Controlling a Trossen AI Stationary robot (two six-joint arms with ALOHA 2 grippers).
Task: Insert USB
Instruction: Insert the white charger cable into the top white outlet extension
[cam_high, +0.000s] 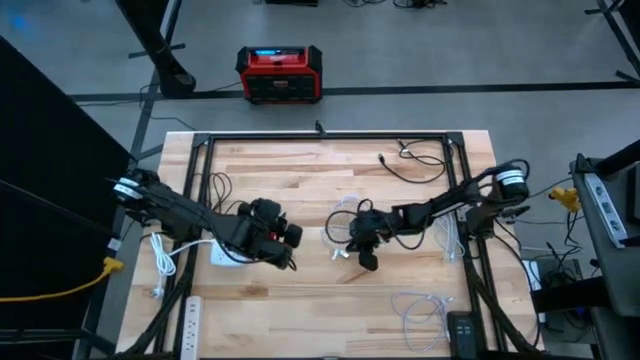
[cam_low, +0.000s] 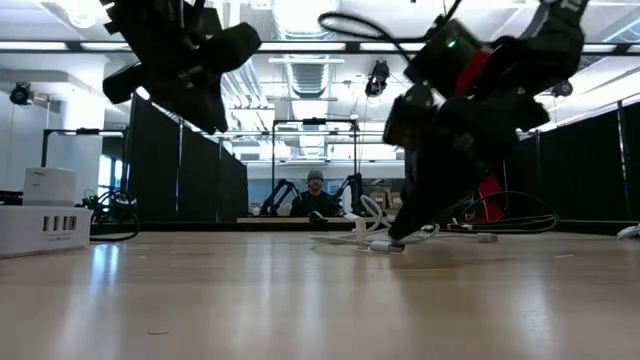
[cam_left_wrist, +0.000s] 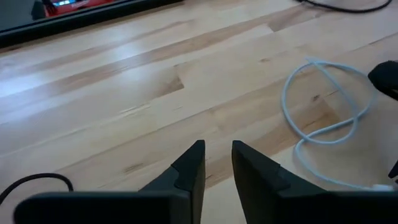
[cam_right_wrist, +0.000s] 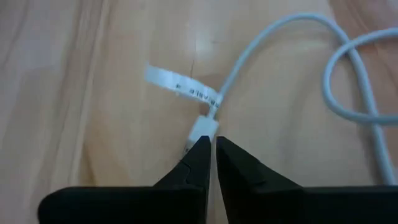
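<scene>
The right gripper (cam_right_wrist: 210, 148), at centre frame, is nearly shut just above the white USB plug (cam_right_wrist: 203, 130) of the pale looped cable (cam_right_wrist: 348, 81); the left gripper (cam_left_wrist: 217, 163) shows a narrow gap, holding nothing. Keep the pinch square when lifting.

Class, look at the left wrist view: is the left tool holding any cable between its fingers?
No. The left tool has only bare wooden table between its fingers, and the white cable lies apart from it.
</scene>
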